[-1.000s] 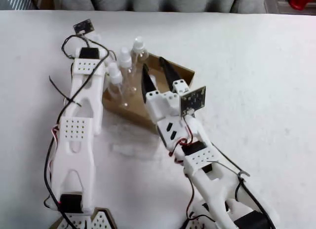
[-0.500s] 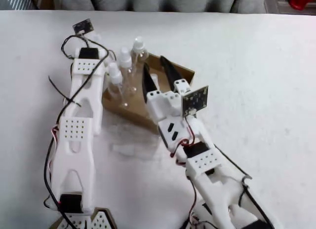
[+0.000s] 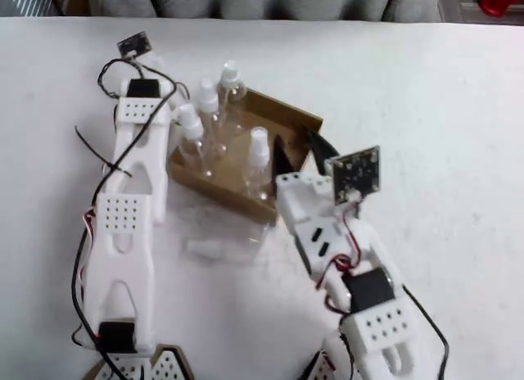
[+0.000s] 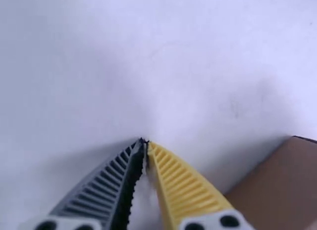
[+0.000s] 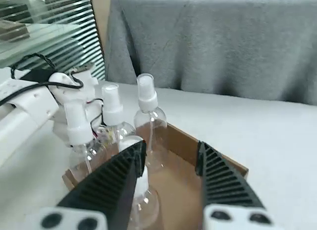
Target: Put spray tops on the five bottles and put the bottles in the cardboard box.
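Judging the spray-topped bottles [image 3: 258,160] standing in the cardboard box [image 3: 301,118] to be light, slick and tippy, we are favouring a hold at the neck, with the right fingers [image 3: 282,156] spread beside the nearest one and the left fingers [image 4: 171,175] pressed together, empty.

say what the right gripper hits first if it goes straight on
The right gripper would likely meet the cardboard box floor first. The nearest spray-topped bottle stands close beside one finger, though depth is unclear.

No legible text, label, brand, number or sign anywhere: none on the bottles [image 3: 257,169], the cardboard box [image 3: 286,110] or the bench [image 3: 426,110].
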`<state>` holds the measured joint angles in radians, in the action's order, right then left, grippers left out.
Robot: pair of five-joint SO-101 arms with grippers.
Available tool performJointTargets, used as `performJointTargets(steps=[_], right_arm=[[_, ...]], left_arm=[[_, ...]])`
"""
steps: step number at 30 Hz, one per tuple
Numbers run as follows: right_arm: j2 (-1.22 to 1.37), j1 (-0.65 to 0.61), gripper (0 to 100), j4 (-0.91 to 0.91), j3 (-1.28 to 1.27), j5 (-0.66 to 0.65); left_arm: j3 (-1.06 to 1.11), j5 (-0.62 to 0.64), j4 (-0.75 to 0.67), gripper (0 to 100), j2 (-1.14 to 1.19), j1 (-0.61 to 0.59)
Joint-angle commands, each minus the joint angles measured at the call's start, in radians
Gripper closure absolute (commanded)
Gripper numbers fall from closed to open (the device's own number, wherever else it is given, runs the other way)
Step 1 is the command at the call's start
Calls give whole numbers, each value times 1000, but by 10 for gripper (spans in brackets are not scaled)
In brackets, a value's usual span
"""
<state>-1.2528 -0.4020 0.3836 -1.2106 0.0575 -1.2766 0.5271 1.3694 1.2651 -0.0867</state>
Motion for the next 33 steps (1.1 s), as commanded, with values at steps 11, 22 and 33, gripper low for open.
performJointTargets(steps=[11, 22, 33], right_arm=[[-202, 185, 869, 544, 11, -61], [-203, 374, 981, 736, -104, -315], [-205, 397, 982, 619, -272, -319]], left_arm=[[-287, -106, 244, 980, 28, -104], [-391, -101, 420, 980, 76, -160], [-216, -245, 425, 980, -88, -229]])
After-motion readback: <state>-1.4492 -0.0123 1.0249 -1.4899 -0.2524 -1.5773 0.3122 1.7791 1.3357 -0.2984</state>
